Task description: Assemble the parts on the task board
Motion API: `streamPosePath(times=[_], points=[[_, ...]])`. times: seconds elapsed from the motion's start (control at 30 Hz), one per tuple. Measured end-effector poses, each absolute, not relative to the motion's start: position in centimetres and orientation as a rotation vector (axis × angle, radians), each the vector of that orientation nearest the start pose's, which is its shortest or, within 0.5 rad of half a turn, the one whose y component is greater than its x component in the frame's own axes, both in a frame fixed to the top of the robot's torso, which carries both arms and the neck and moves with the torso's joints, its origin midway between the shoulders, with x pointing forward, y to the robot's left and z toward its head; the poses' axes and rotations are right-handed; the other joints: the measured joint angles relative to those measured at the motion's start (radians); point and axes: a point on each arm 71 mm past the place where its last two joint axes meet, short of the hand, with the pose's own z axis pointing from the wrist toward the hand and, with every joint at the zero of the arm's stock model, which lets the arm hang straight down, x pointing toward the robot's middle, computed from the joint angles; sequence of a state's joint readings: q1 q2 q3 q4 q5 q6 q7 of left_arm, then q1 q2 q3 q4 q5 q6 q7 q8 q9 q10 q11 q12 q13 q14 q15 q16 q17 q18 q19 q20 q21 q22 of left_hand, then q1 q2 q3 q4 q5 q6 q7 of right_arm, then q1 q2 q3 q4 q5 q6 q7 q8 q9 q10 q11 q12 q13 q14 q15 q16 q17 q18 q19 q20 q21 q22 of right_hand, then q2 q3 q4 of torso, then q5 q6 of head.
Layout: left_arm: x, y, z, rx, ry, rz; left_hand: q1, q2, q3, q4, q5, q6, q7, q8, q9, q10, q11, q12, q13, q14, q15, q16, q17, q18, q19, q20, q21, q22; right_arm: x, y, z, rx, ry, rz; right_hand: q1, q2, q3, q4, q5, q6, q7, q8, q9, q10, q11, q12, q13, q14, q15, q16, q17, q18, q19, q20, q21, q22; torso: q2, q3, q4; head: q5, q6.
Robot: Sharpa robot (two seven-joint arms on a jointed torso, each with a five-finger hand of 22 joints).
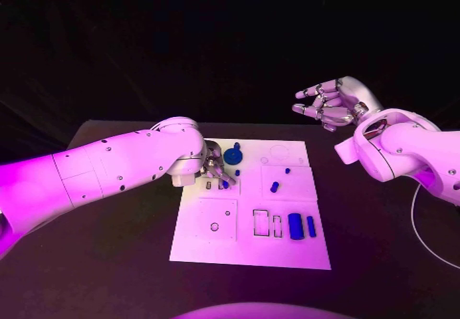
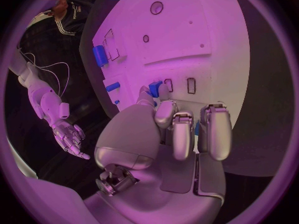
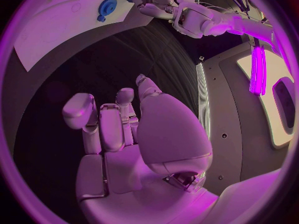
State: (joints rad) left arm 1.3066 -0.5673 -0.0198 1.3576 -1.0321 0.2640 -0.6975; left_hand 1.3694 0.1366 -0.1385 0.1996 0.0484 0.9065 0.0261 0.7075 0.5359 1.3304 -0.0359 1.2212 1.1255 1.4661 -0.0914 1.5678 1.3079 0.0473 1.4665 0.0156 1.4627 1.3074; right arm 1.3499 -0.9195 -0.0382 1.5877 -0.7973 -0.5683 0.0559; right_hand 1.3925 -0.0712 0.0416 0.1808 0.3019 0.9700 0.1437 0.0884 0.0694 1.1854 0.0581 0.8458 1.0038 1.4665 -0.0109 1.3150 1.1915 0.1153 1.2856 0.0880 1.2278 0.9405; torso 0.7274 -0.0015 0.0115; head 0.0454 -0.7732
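Head view: the white, flat, rectangular task board (image 1: 251, 249) lies in the middle of the black table (image 1: 115, 266). The left hand (image 1: 213, 167) is lowered over the board's far-left part, just left of a round blue gear-like part (image 1: 234, 157). Two upright blue bars (image 1: 302, 226) stand in the board's near-right area, beside outlined rectangular slots. A small blue peg (image 1: 275, 187) sits in the right-centre panel. The right hand (image 1: 331, 101) is raised well beyond the board's far-right corner, fingers curled inward, nothing in it.

Left wrist view: the left hand's fingertips (image 2: 144, 95) are above the board's surface, by a small blue part (image 2: 155, 88); whether they grip it cannot be told.

Right wrist view: the right hand's (image 3: 127, 129) smooth metallic fingers lie partly bent against the black drape beyond the table's edge, with the gear-like part (image 3: 107, 6) far off.
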Motion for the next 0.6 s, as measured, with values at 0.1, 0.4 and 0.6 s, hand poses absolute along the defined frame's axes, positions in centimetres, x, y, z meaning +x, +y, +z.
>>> streamPosePath(times=[0.1, 0.4, 0.6], points=[[51.50, 12.87, -18.21, -0.085, 2.385, -0.317, 0.031, -0.006, 0.044, -0.030, -0.002, -0.012, -0.001, -0.013, -0.002, -0.006, -0.004, -0.005, -0.004, 0.000, -0.007, 0.000, 0.000, 0.000, -0.001, -0.001, 0.000, 0.000, 49.91, -23.29, -9.68, 0.440, 1.384, 0.970, 0.000, 0.000, 0.000, 0.000, 0.000, 0.000, 0.000, 0.000, 0.000, 0.000, 0.000, 0.000, 0.000, 0.000, 0.000, 0.000, 0.000, 0.000, -0.004, -0.004, 0.000, -0.002, 0.000, 0.0001, 0.0000, 0.000, -0.001], [51.45, 13.13, -18.22, -0.091, 2.388, -0.319, 0.104, -0.079, 0.178, 0.085, 0.095, -0.028, 0.009, -0.062, -0.009, -0.010, 0.000, -0.034, -0.020, -0.001, -0.007, 0.000, 0.000, 0.000, -0.001, -0.001, 0.000, 0.000, 49.88, -23.24, -9.71, 0.441, 1.389, 0.973, 0.000, 0.000, 0.000, 0.000, 0.004, 0.000, 0.000, 0.000, 0.000, 0.000, 0.000, 0.000, -0.001, 0.000, 0.000, 0.000, 0.000, 0.000, -0.004, -0.004, 0.000, -0.002, -0.001, 0.0006, -0.0001, -0.002, -0.004], [51.17, 13.75, -18.45, -0.107, 2.394, -0.320, 0.001, -0.240, 0.497, 0.109, 0.095, -0.018, 0.020, -0.045, 0.036, -0.001, 0.006, -0.044, -0.009, 0.000, -0.007, 0.000, 0.000, 0.000, -0.001, -0.001, 0.000, 0.000, 49.88, -23.22, -9.76, 0.445, 1.393, 0.976, 0.000, 0.000, -0.003, 0.003, 0.004, 0.000, 0.000, 0.000, 0.000, 0.000, 0.000, 0.000, -0.006, 0.000, 0.000, 0.000, -0.001, 0.000, -0.004, -0.004, -0.005, -0.008, -0.001, 0.0012, 0.0005, -0.005, -0.007]])
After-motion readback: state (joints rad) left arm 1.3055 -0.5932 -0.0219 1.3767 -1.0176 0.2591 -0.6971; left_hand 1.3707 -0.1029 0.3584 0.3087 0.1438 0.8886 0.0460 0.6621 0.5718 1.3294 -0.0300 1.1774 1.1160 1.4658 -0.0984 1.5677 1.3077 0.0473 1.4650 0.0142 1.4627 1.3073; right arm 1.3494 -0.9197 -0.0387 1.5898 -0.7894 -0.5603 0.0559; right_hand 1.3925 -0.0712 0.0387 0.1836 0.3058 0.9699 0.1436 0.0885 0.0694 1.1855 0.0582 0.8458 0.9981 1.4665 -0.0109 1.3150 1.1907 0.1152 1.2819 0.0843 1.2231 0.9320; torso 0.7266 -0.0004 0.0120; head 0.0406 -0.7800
